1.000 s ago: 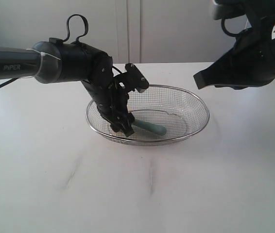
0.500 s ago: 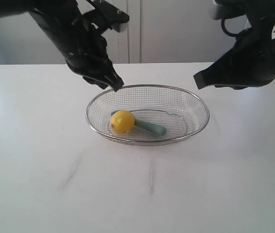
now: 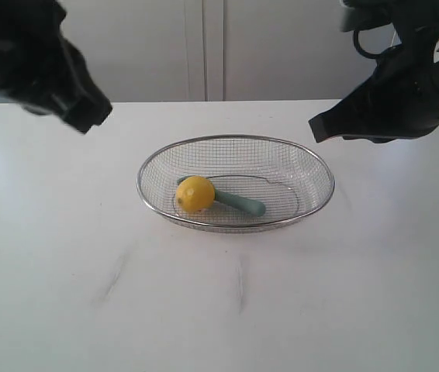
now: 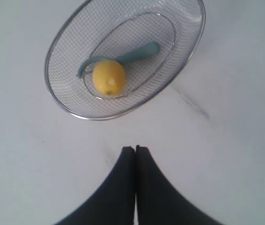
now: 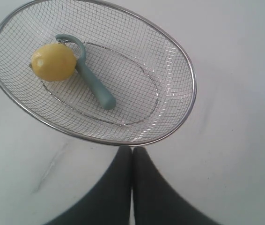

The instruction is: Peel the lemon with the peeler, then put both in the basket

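Note:
The yellow lemon [image 3: 195,194] lies inside the wire-mesh basket [image 3: 312,164] at its left end, resting against the head of the teal peeler [image 3: 241,203], whose handle points right along the basket floor. Both also show in the left wrist view, lemon [image 4: 108,78] and peeler [image 4: 135,55], and in the right wrist view, lemon [image 5: 53,61] and peeler [image 5: 94,86]. My left gripper [image 3: 91,118] hangs high at the upper left, shut and empty, well clear of the basket [image 4: 69,108]. My right gripper [image 3: 318,129] hovers at the upper right, shut and empty, beside the basket rim [image 5: 184,117].
The basket sits in the middle of a white tabletop [image 3: 227,310] with faint grey streaks. A pale wall with panel seams stands behind the table's far edge.
My left gripper let go of the lemon in the basket, rose out of it and swung away to the upper left, now shut. The right arm has stayed still.

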`<state>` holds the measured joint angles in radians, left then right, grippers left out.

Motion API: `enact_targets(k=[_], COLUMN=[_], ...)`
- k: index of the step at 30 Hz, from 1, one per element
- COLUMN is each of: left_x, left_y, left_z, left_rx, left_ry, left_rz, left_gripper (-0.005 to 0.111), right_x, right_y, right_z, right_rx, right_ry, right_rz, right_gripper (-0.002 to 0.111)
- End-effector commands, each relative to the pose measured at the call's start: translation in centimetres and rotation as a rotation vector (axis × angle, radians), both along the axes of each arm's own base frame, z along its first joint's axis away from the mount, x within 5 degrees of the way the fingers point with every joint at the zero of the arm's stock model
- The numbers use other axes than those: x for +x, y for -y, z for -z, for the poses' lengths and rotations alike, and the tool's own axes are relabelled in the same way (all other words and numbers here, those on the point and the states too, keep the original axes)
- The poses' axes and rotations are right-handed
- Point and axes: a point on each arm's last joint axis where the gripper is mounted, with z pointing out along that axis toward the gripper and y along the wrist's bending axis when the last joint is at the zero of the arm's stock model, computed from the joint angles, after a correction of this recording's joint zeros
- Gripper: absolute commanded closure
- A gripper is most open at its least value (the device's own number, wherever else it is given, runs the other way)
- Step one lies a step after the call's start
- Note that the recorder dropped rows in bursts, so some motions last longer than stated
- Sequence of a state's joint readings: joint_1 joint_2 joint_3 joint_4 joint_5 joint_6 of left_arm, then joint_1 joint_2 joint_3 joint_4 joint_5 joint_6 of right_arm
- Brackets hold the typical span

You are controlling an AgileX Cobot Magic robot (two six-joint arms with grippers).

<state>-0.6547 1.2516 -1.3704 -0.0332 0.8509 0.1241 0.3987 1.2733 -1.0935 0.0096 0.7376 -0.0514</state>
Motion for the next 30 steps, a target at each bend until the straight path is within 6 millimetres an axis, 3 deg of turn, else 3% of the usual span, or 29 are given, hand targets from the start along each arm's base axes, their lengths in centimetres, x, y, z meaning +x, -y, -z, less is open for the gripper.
enact_targets(k=[1, 4, 9, 25, 30], left_x=[-2.9, -4.4, -6.5, -6.5, -7.8], left_y=[-1.7, -2.9, -4.4, -4.4, -5.8], left_z=[1.8, 3.0, 2.9, 2.9, 1.7], left_rx=[-0.049, -0.037, 0.015, 0.014, -0.018], left_ry=[0.015, -0.002, -0.069, -0.061, 0.008], left_rz=[0.008, 0.006, 0.028, 0.027, 0.019], left_gripper=[0.107, 0.107, 0.107, 0.107, 0.107], right_x=[-0.2, -0.2, -0.2, -0.2, -0.2], right_y=[0.0, 0.0, 0.0, 0.0, 0.0], right_z=[0.0, 0.0, 0.0, 0.0, 0.0], right_rx=[0.002, 0.002, 0.002, 0.002, 0.002], right_ry=[0.001, 0.001, 0.001, 0.001, 0.001], right_rz=[0.002, 0.002, 0.002, 0.002, 0.002], right_gripper=[0.108, 0.108, 0.108, 0.108, 0.108])
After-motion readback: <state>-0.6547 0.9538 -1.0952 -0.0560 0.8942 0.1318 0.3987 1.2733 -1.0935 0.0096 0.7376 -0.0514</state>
